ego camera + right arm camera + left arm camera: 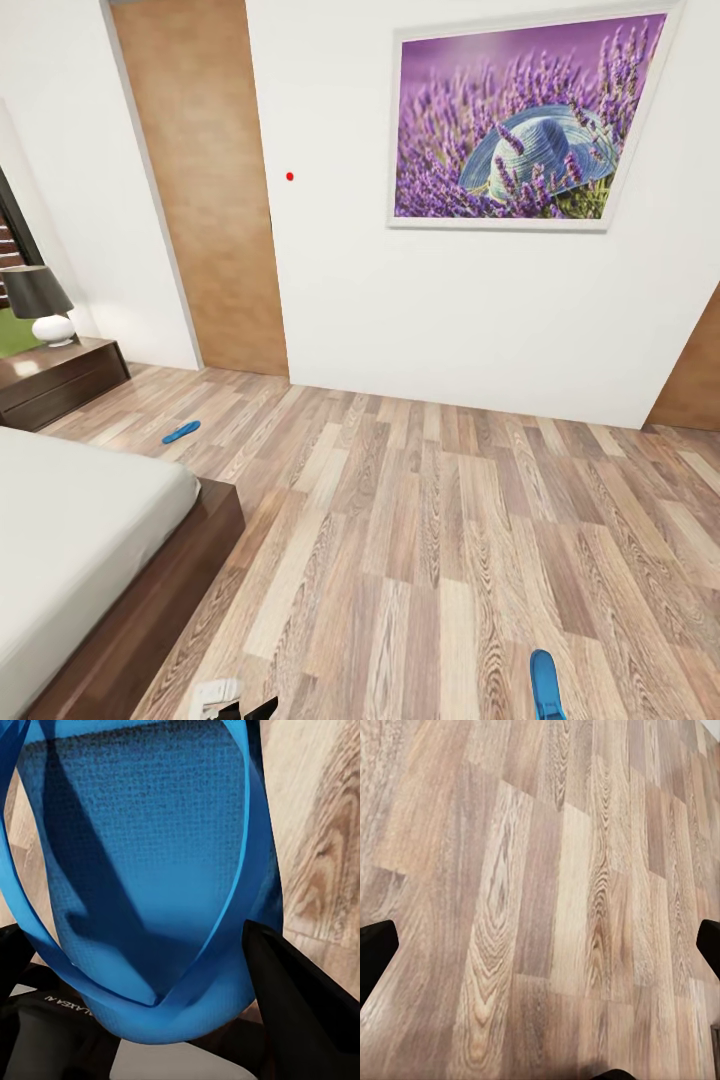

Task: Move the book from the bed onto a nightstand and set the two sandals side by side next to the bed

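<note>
one sandal (142,877) is sitting gripped in the right jaws, low over the floor (450,520). second sandal (181,432) is lying apart near the nightstand (60,375), beside the bed (80,520). left jaws are hanging spread, empty. pairing is pending; book status unknown.

We read only upside-down pale lettering, seemingly "GALAXEA", on our own base, lower left
</note>
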Motion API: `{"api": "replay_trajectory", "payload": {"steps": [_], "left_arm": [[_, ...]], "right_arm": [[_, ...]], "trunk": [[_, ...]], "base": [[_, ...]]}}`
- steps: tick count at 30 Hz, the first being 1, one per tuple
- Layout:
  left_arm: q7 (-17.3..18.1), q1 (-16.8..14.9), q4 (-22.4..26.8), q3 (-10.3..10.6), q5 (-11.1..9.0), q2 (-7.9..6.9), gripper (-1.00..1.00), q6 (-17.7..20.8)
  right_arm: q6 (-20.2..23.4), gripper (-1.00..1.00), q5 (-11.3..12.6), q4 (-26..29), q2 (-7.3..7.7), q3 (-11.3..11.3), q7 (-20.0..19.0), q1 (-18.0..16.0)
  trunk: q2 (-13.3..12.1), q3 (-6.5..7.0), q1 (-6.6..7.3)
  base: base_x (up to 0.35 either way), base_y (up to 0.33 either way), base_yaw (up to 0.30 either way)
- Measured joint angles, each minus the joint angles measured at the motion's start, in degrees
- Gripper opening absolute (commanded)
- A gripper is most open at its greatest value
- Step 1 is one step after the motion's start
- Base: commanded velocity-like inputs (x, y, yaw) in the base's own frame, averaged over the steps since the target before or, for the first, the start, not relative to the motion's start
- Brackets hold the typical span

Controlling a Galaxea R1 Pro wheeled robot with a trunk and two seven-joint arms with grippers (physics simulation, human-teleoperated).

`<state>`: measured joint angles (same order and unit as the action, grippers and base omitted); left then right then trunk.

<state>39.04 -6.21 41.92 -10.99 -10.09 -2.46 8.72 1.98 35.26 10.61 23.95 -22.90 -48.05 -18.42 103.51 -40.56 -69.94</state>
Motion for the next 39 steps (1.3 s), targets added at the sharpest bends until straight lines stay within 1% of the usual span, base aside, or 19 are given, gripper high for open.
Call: {"api": "replay_trajectory", "payload": {"steps": [4, 7, 11, 15, 23, 27, 30, 32, 34, 39], "left_arm": [[0.0, 0.0, 0.0, 0.0, 0.0, -0.01, 1.0, 0.0], [0.0, 0.0, 0.0, 0.0, 0.0, -0.01, 1.0, 0.0], [0.0, 0.0, 0.0, 0.0, 0.0, -0.01, 1.0, 0.0], [0.0, 0.0, 0.0, 0.0, 0.0, -0.01, 1.0, 0.1], [0.0, 0.0, -0.1, 0.0, 0.0, -0.01, 1.0, 0.1], [0.0, 0.0, -0.1, 0.0, 0.0, 0.02, 1.0, 0.0], [0.0, 0.0, -1.6, 1.0, 0.1, 0.27, 1.0, 0.0], [-0.1, 0.0, -2.1, 2.2, 0.1, 0.38, 1.0, 0.0], [-0.1, 0.0, -2.3, 2.8, 0.1, 0.41, 1.0, -0.1], [-0.1, 0.0, -2.4, 3.3, 0.1, 0.62, 1.0, -0.1]], "right_arm": [[0.0, -1.0, 0.0, 0.0, 0.0, 0.0, 0.0, 0.0], [0.0, -1.0, 0.0, -0.1, -0.07, 0.0, 0.0, 0.0], [0.0, -1.0, -0.2, -0.1, -1.19, -0.1, 0.0, 0.0], [0.0, -1.0, -0.2, -0.2, -1.63, 0.0, 0.1, 0.0], [0.0, -1.0, -0.2, -0.3, -1.75, 0.0, 0.1, 0.0], [0.0, -1.0, -0.1, -0.3, -1.72, 0.2, 1.5, 0.0], [0.0, -1.0, -0.1, -0.3, -1.68, 0.4, 3.2, 0.0], [0.0, -1.0, 0.0, -0.3, -1.67, 0.4, 3.6, 0.0], [0.0, -1.0, -0.1, -0.4, -1.68, 0.4, 3.9, 0.0], [0.0, -1.0, -0.1, -1.5, -1.66, 0.3, 3.9, 0.0]], "trunk": [[0.0, 0.0, 0.0], [0.0, 0.0, 0.02], [0.0, 0.0, 0.03], [0.0, 0.0, 0.03], [0.0, 0.0, 0.03], [0.0, 0.0, 0.03], [0.0, 0.0, 0.03], [0.0, 0.0, 0.03], [0.0, 0.0, 0.03], [0.0, 0.0, 0.03]], "base": [[0.025, 0.0, 0.0], [0.209, 0.0, 0.0], [0.295, 0.0, 0.0], [0.315, -0.031, 0.0], [0.315, -0.087, 0.0], [0.307, -0.113, 0.0], [0.306, -0.115, 0.0], [0.306, -0.116, 0.0], [0.306, -0.116, 0.0], [0.305, -0.116, 0.0]]}}
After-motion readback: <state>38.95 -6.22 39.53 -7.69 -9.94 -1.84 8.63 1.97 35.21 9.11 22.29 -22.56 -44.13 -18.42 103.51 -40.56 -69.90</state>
